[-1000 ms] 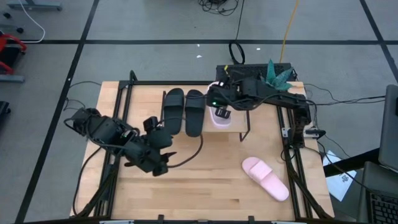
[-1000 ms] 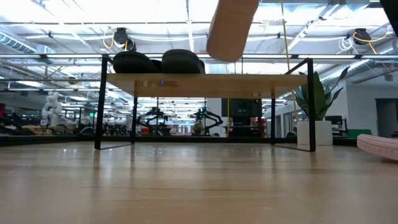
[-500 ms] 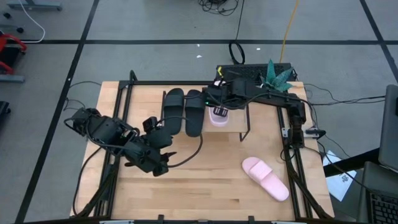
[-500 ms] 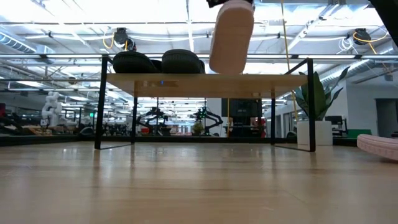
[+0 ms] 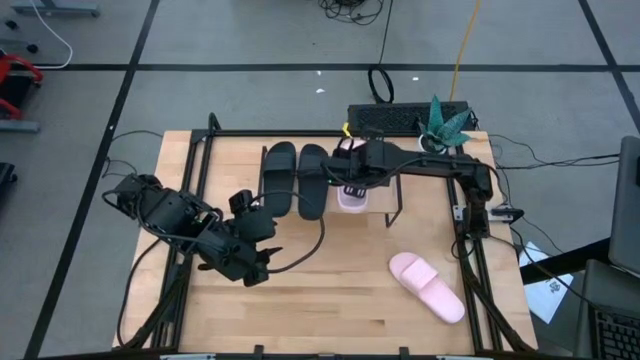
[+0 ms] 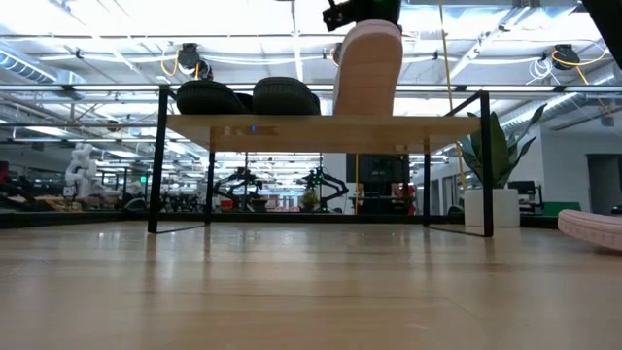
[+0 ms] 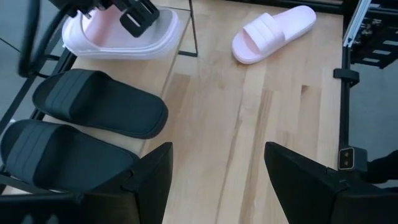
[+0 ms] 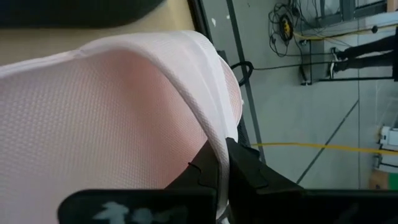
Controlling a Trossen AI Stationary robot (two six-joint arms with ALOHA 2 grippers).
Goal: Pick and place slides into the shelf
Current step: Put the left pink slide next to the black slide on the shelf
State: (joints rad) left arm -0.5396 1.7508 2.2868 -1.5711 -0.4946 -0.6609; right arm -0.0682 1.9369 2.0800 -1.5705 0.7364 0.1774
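Note:
Two black slides (image 5: 297,178) lie side by side on the shelf (image 5: 378,204), a light plank on a black wire frame at the table's far middle. To their right a pink slide (image 6: 367,68) stands steeply tilted over the plank (image 6: 321,126). My right gripper (image 5: 351,176) is shut on the upper end of it. A second pink slide (image 5: 428,287) lies flat on the table at the near right. My left gripper (image 7: 217,180) hangs open above the table, near and left of the shelf, touching nothing. My right gripper pinches the rim (image 8: 216,146) of the pink slide's raised end between its two fingers (image 8: 249,171). The fingers slant down from the right. The slide hangs steeply tilted below them, its lower end (image 6: 365,111) at the shelf's plank; whether it rests there I cannot tell.
Free plank is left on the shelf to the right of the held slide. A black box stands beyond the table's far edge, and a green plant stands on the table at the far right corner. Metal rails (image 5: 470,250) run along the table's sides. The near middle of the tabletop (image 5: 330,310) is bare wood.
My right gripper has gone down toward the shelf with the pink slide, still shut on it. The slide's lower end, which hung well above the plank, now reaches it beside the black slides.

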